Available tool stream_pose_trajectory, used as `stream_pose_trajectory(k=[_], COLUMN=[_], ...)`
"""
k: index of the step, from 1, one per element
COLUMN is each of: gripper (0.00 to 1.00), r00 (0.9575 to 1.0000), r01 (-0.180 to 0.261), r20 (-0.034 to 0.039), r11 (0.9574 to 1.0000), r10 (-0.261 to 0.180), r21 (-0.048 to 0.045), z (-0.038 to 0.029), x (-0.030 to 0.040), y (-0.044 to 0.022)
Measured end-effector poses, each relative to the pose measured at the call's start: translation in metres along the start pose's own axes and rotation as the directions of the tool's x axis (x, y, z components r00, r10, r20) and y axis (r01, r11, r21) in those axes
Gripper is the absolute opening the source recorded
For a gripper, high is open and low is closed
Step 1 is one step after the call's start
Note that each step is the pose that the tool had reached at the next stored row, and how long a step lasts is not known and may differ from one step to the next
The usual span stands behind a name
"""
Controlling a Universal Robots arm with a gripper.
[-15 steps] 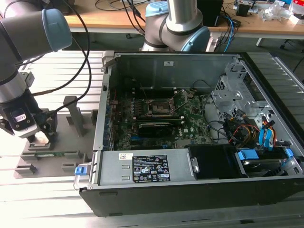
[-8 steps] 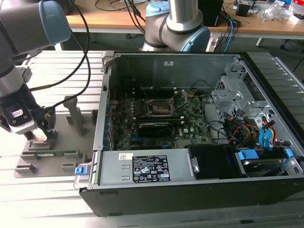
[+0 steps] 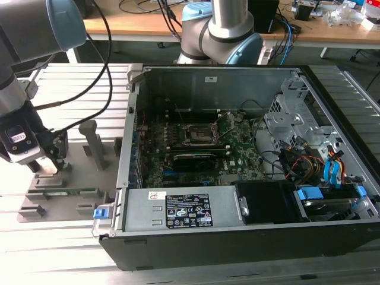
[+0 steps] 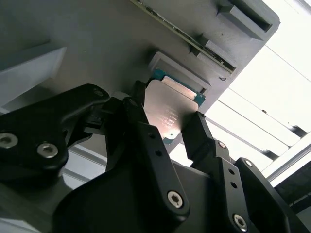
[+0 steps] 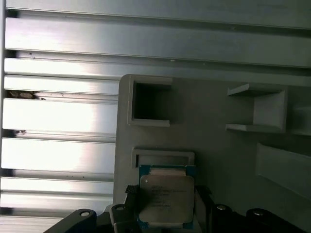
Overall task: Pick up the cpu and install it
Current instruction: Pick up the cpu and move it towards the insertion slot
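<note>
1. At the exterior view's left, the tool (image 3: 47, 161) hung low over a matte grey moulded tray (image 3: 83, 178) with upright posts and blocky pockets. The tray rested on the ribbed aluminium counter (image 3: 59, 249).
2. Between its two black, bolt-studded fingers (image 4: 146, 141), the tool clasped the cpu (image 4: 167, 109). In both wrist views, one finger pressed against each of two opposite edges.
3. That cpu was a thin square with a smooth silver-grey metal lid, faint print and a teal-green rim.
4. It sat just beside a shallow rectangular recess (image 5: 163, 158) with a raised rim in the tray. Whether it touched the tray could not be told.
5. Toward the exterior view's right lay an open black computer case (image 3: 208, 214), well apart from the tool. Its green motherboard (image 3: 237, 157) carried a square, metal-framed socket (image 3: 199, 135).
</note>
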State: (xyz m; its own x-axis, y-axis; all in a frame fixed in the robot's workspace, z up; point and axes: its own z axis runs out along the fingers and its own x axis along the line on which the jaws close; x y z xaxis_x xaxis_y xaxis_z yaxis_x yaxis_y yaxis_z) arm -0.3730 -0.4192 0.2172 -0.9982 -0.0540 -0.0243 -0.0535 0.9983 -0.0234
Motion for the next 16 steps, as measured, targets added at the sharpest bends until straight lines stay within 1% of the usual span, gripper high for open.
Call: stream_pose_trajectory(k=[3, 9, 11, 12, 14, 15, 16], gripper=[0.55, 0.55, 0.55, 0.55, 0.55, 0.55, 0.55], r00=[1.0000, 1.0000, 1.0000, 1.0000, 1.0000, 1.0000, 1.0000], r01=[0.000, 0.000, 0.000, 0.000, 0.000, 0.000, 0.000], r20=[0.0000, 0.0000, 0.0001, 0.0001, 0.0001, 0.0001, 0.0001], r11=[1.0000, 1.0000, 1.0000, 1.0000, 1.0000, 1.0000, 1.0000], r10=[0.000, 0.000, 0.000, 0.000, 0.000, 0.000, 0.000], r21=[0.0000, 0.0000, -0.0001, 0.0000, -0.0001, -0.0001, -0.0001], z=[-0.0034, -0.0238, -0.0277, -0.0316, -0.0358, -0.0407, -0.0440], x=[-0.0001, -0.0005, -0.0007, -0.0007, -0.0009, -0.0010, -0.0011], y=[0.0000, -0.0005, -0.0005, -0.0006, -0.0007, -0.0009, -0.0009])
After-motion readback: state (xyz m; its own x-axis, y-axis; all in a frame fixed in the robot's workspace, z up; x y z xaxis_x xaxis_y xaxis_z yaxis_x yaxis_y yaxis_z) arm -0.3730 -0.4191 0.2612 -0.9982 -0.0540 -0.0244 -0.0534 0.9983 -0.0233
